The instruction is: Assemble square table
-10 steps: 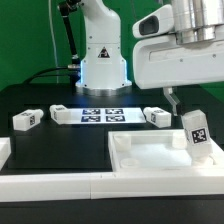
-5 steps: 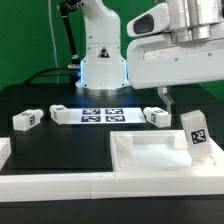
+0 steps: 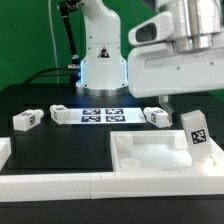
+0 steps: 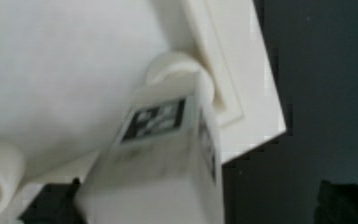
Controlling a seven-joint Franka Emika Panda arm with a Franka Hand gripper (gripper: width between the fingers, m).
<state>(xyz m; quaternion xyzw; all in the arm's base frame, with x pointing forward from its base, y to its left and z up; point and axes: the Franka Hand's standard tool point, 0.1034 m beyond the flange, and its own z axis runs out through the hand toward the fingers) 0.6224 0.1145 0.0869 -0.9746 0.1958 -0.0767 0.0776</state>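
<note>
At the exterior view's right edge, the square table top (image 3: 150, 158) ran out of the frame, so its corner on that side could not be seen. The arm's bulky white wrist housing (image 3: 178, 62) filled the upper right of that view and hid most of the gripper (image 3: 166, 103). Only one pale grey finger showed below it, hanging above the table between the third leg (image 3: 157, 117) and the upright leg (image 3: 195, 135).

In the wrist view the picture was soft. The fingertips (image 4: 51, 203) appeared only as dark slivers at the frame's edge. They were set wide apart, with the upright leg (image 4: 153, 160) between them and clear space only on its right side, and they held nothing. The gripper (image 4: 197, 200) therefore stood spread. Whether the upright leg was seated fast in the top could not be told.

The square table top (image 4: 60, 70) was a white tray with a raised rim, lying on the black table near the white border bars (image 3: 60, 185). A round boss (image 4: 171, 75) rose from its floor beside the rim, just by the upright leg's tagged end.

The upright leg was a short white block with a black-and-white tag. It stood inside the tray toward the exterior view's right. The leftmost leg (image 3: 27, 120) and the second leg (image 3: 60, 113) lay flat on the table. The marker board (image 3: 100, 116) lay between the second leg and the third leg, in front of the robot base (image 3: 100, 55).
</note>
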